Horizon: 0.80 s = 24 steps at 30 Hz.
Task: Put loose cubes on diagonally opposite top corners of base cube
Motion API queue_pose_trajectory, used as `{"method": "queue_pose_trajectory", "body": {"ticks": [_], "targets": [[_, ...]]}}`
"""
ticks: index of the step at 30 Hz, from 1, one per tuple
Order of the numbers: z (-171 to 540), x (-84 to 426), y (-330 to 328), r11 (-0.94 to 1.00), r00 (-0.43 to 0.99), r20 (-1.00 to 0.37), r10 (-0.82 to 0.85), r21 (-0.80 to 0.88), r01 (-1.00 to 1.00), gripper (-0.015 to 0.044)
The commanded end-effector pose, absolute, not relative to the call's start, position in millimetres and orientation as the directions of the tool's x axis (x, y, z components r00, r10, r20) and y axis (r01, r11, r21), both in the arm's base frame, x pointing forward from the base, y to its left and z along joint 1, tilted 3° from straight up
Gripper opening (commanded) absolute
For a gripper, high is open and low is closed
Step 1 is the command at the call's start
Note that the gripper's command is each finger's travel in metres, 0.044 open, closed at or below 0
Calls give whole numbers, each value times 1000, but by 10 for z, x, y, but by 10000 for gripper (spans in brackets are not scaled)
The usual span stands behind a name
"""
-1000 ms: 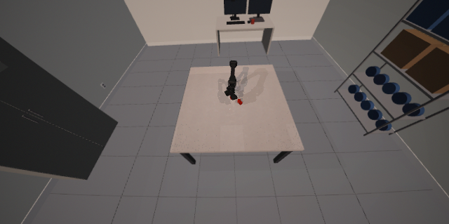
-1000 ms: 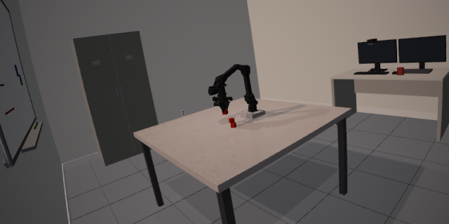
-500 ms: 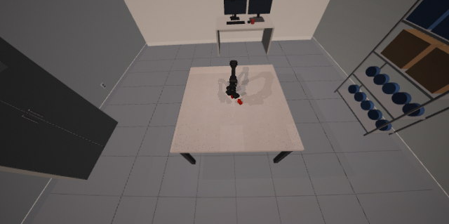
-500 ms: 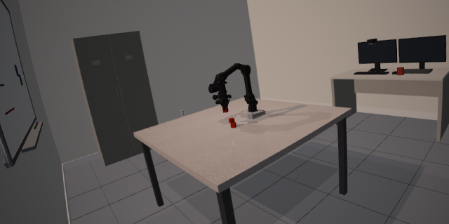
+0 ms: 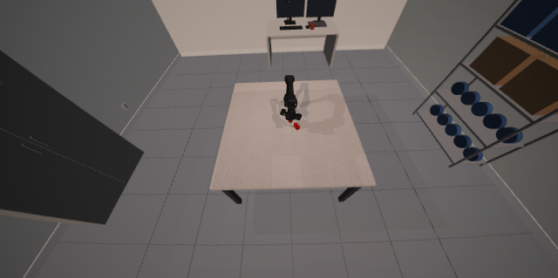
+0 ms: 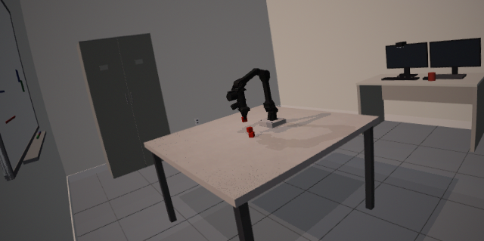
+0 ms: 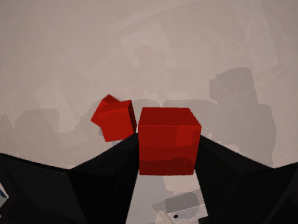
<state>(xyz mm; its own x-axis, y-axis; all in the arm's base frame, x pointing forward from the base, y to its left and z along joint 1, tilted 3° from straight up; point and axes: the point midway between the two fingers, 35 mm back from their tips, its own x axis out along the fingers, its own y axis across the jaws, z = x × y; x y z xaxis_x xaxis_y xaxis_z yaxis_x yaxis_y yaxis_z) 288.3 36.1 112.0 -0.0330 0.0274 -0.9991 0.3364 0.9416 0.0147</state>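
No text, label, brand, number or sign can be read in any view. The whiteboard at nine o'clock in the exterior view bears only short coloured strokes, not letters. Both monitor screens are dark.

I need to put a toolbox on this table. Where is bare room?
The near half of the table, between the red cubes and the front edge, is bare. It is crowded by the arm's base, where the gripper holds a cube above.
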Motion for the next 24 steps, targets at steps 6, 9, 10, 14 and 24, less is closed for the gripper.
{"method": "queue_pose_trajectory", "body": {"ticks": [6, 9, 10, 14, 24], "targets": [[1137, 2939, 531, 999, -20, -999, 33, 33, 3, 105], [1133, 2945, 591, 992, -20, -999, 33, 35, -120, 105], [1132, 2947, 611, 986, -20, -999, 33, 36, -160, 105], [1126, 2953, 692, 947, -20, -999, 34, 39, -319, 105], [1112, 2959, 897, 741, -20, -999, 37, 41, -670, 105]]}}
